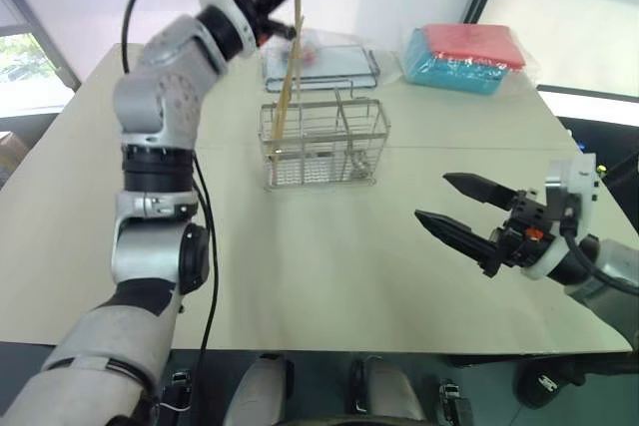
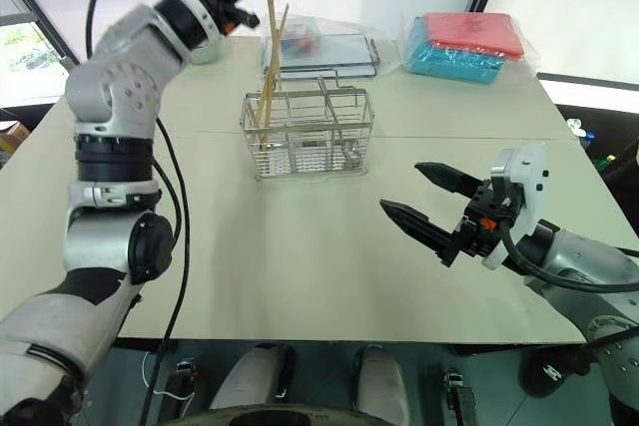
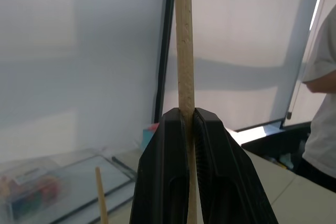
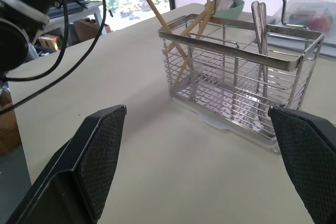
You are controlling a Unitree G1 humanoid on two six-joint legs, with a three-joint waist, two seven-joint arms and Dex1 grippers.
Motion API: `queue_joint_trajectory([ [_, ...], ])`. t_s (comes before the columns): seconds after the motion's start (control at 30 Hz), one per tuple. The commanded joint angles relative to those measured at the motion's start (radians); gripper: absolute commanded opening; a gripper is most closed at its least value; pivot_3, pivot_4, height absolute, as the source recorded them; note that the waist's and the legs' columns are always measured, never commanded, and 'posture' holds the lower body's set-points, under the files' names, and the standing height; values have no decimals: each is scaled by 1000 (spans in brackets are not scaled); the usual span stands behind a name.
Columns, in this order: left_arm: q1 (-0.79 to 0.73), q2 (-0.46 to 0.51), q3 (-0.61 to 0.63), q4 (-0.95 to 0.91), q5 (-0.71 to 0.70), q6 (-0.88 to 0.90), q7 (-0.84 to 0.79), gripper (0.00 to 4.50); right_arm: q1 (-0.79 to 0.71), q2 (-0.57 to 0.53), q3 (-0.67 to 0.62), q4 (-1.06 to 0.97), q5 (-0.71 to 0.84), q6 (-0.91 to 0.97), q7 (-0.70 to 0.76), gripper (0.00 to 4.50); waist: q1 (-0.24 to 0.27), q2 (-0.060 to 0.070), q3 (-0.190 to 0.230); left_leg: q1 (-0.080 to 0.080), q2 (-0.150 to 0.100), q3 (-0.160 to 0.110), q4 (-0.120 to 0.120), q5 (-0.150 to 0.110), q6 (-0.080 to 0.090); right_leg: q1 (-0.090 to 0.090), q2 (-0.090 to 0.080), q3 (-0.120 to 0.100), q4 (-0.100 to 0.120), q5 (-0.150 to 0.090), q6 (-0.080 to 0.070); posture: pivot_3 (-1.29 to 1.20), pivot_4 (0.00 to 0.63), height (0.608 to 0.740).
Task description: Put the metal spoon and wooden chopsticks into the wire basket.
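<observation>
Left wrist view, left pincer (image 3: 190,129) clamping chopstick (image 3: 184,51); right pincer (image 1: 461,209) wide open

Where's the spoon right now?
In the right wrist view, the spoon stands upright in the wire basket, in a compartment at the opposite end from the leaning chopsticks.

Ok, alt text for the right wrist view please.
The open right gripper faces the wire basket on the table. Wooden chopsticks lean in one end of it; the metal spoon stands upright in another compartment.
</observation>
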Motion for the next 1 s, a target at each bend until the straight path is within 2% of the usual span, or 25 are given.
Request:
queue_joint_trajectory([
  [0.03,14,13,-12,-83,11,2,3,41,-14,-9,-28,-17,-2,-21,2,4500,0,0,0,0,0,0,0,0,0,0,0,0,0,0,0,0,150,667],
  [0.37,108,-4,-30,-136,44,-9,23,41,-61,-26,-19,3,4,-12,7,4500,2,0,0,0,0,0,0,0,0,0,0,0,0,0,0,0,150,667],
  [0.5,123,-12,-23,-150,33,-5,29,1487,-73,-27,-15,9,4,-10,8,4500,2,0,0,0,0,0,0,0,0,0,0,0,0,0,0,0,150,667],
  [0.6,122,-19,-6,-162,18,6,42,3115,-79,-28,-12,17,2,-8,11,4500,1,0,0,0,0,0,0,0,0,0,0,0,0,0,0,0,150,667],
  [0.7,122,-21,10,-180,5,23,61,4470,-85,-28,-9,25,-3,-9,14,4500,1,0,0,0,0,0,0,0,0,0,0,0,0,0,0,0,150,667],
  [0.9,95,25,45,-222,-22,72,81,4470,-103,-23,8,47,-23,-15,32,4500,0,0,0,0,0,0,0,0,0,0,0,0,0,0,0,0,150,667],
  [1.0,62,121,68,-228,-38,133,55,4470,-125,-25,22,67,-43,-22,49,4500,-4,0,0,0,0,0,0,0,0,0,1,0,0,0,0,0,150,667],
])
